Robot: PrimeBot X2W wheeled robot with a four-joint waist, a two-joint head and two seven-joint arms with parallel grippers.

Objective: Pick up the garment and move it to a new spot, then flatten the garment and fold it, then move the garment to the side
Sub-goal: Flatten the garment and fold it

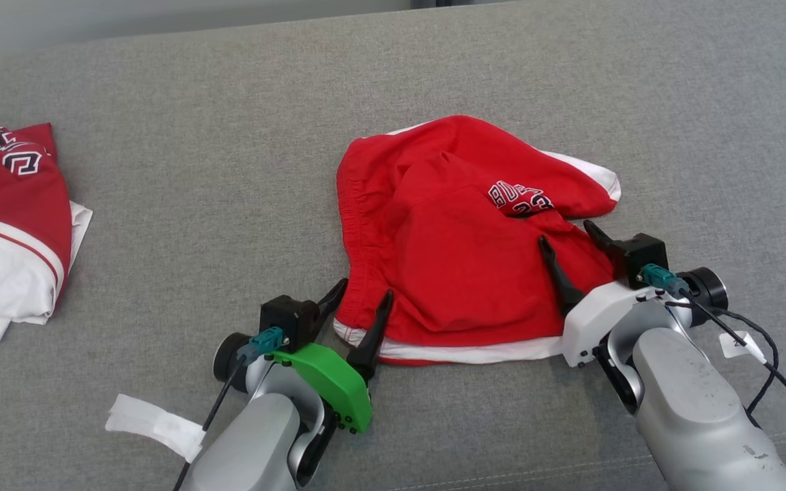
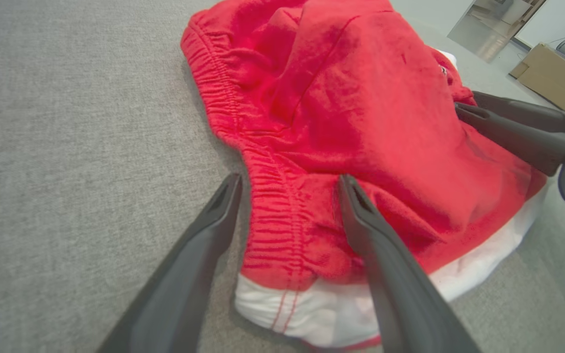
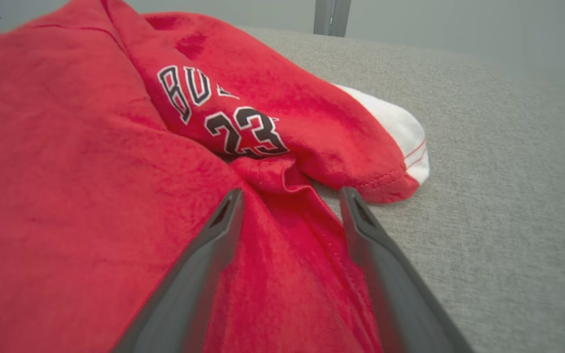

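Note:
A crumpled red garment with white trim and black "23" lettering lies in the middle of the grey cushioned surface. My left gripper stands open at its near left corner, fingers straddling the elastic waistband. At the near right edge my right gripper is open too, its fingers either side of a red fold just below the lettering. In the left wrist view the right gripper's dark fingers reach in from the right over the garment.
A second red and white garment lies at the far left edge of the surface. A white strip of tape or cloth sits near my left forearm. Black cables trail from my right wrist. A cardboard box stands beyond the surface.

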